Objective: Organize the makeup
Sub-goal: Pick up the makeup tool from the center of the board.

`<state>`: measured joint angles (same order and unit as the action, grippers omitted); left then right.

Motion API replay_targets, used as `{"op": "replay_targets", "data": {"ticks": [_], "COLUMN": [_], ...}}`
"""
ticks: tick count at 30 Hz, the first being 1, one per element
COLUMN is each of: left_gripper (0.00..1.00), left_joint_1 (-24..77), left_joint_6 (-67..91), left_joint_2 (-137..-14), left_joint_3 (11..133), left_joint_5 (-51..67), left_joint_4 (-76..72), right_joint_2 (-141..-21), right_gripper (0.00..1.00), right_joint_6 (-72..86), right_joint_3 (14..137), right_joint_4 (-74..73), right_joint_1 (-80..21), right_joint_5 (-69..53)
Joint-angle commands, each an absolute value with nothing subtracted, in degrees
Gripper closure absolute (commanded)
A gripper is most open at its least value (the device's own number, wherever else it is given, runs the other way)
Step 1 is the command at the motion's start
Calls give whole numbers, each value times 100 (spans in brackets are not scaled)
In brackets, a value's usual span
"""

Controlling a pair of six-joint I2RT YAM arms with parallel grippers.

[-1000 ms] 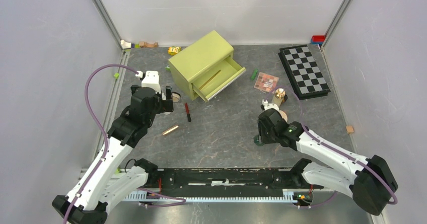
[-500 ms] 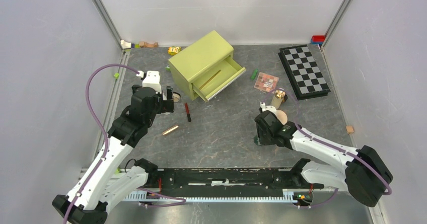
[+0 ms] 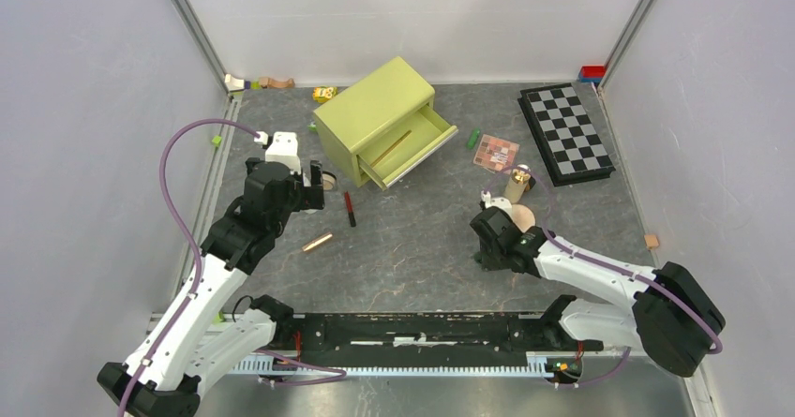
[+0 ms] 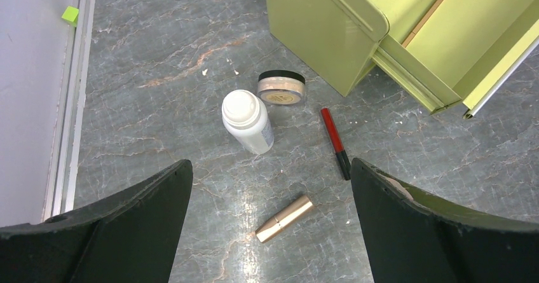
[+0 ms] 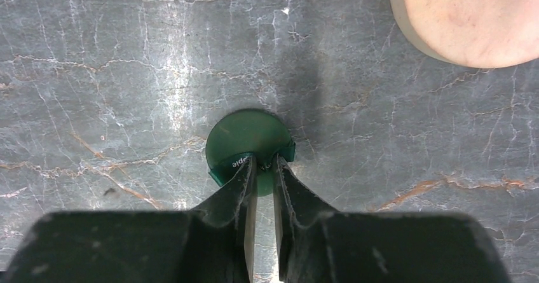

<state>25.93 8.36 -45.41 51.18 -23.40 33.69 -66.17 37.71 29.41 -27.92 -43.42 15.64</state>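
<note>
Right wrist view: my right tool (image 5: pixel 262 163), jaws nearly together, pinches the near rim of the green disc (image 5: pixel 245 133) lying on the surface (image 5: pixel 95 73); I should firm this thin grip before lifting.

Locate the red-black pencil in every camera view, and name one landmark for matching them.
Top external: the red-black pencil lies left of centre, just in front of the green cabinet.
Left wrist: right of centre, right of the white bottle.
Right wrist: not in it.
Shared landmark: the green cabinet, just beyond the pencil in both views.
</note>
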Motion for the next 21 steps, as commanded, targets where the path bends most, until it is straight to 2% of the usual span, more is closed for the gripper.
{"op": "replay_targets", "data": {"ticks": [1,9,14,21], "left_gripper": [0,0,0,0], "left_joint_1": [2558,2558,2558,2558], "left_joint_6": [1081,1072,1064,1063], "left_joint_2": [-4557,-4586,-4579,-4579], "left_joint_3": [5116,5116,5115,5116], "left_joint_5": [-2285,-2267,-2265,-2266], "left_joint_4": [3120,3111,3111,3111], "right_joint_2": [-6613,-6197,-6072,-6518], "right_gripper": [84,93,95,95], "right_joint_6": [3805,3666,3539,3261], "right_joint_3": [2872,3183,3341,4096], "right_joint_4": [-2695,-2890,-2767,-2558], "right_joint_1": [-4369,-4373,-4377,-4372], "right_joint_5": [1736,1987,1973,1916]}}
